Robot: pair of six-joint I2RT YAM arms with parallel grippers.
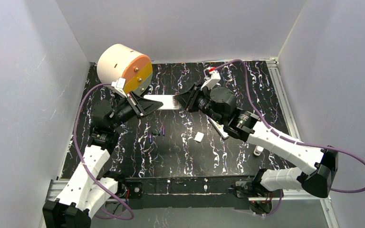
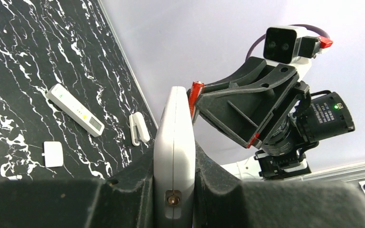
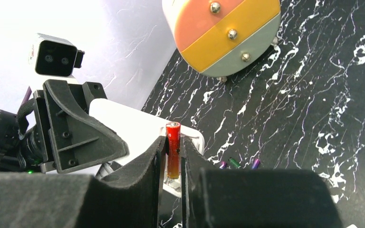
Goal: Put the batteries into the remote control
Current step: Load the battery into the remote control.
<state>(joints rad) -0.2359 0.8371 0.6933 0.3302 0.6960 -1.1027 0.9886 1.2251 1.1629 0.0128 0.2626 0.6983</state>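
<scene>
Status: red-orange battery point(image 3: 173, 133) is pinched in my right end effector point(image 3: 173, 145). The jaws stand only a cell's width apart, the cell's long axis runs across the fingers, and it sits at the tips. My left end effector point(image 2: 173, 164) is clamped tight on the near end of the remote control point(image 2: 175, 118), edge-on, and looks to be holding it clear of the counter point(image 1: 247, 80). Key relation: the remote's free end sits right at my right fingertips, dead ahead of the cell, and the cell's axis looks roughly square to the remote's length. So the right arm does the insert while the left just braces. I can't tell whether the cell touches the bay; the fingers hide it. The spare batteries point(image 1: 156, 134) lie on the counter between the arms, nearer the left. A small white piece point(image 1: 198, 137), likely the battery cover, lies nearer the right.
</scene>
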